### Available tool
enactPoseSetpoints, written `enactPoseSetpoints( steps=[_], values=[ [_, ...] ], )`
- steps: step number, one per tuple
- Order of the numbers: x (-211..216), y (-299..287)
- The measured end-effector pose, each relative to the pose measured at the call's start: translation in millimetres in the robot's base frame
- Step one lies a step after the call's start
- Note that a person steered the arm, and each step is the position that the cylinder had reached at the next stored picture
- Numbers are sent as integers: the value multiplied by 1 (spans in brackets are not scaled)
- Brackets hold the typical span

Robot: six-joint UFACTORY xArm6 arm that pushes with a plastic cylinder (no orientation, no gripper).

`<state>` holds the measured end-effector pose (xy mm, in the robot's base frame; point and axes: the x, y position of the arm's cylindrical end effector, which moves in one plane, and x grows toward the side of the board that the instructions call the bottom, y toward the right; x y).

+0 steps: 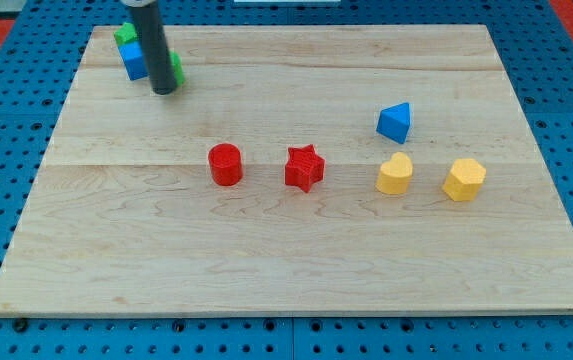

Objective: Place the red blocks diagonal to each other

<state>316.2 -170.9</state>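
A red cylinder [225,164] and a red star [304,168] sit side by side near the middle of the wooden board [286,260], level with each other and a small gap apart. My tip [164,90] rests on the board at the view's top left, well up and left of the red cylinder, touching neither red block. The rod rises from the tip to the view's top edge.
A blue block [134,60] and two green blocks [124,34] [178,72] cluster around the rod at the top left. A blue triangular block [394,122], a yellow heart [395,174] and a yellow hexagonal block [464,179] sit at the right.
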Motion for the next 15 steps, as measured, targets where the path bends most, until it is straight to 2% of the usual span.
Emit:
enactPoseSetpoints(
  steps=[1, 2, 3, 5, 6, 7, 9, 10, 12, 14, 15],
  values=[
    [0, 29],
    [-19, 30],
    [-23, 65],
    [-25, 186],
    [-25, 207],
    [-17, 166],
    [47, 32],
    [77, 2],
    [156, 3],
    [153, 84],
    [128, 104]
  ],
)
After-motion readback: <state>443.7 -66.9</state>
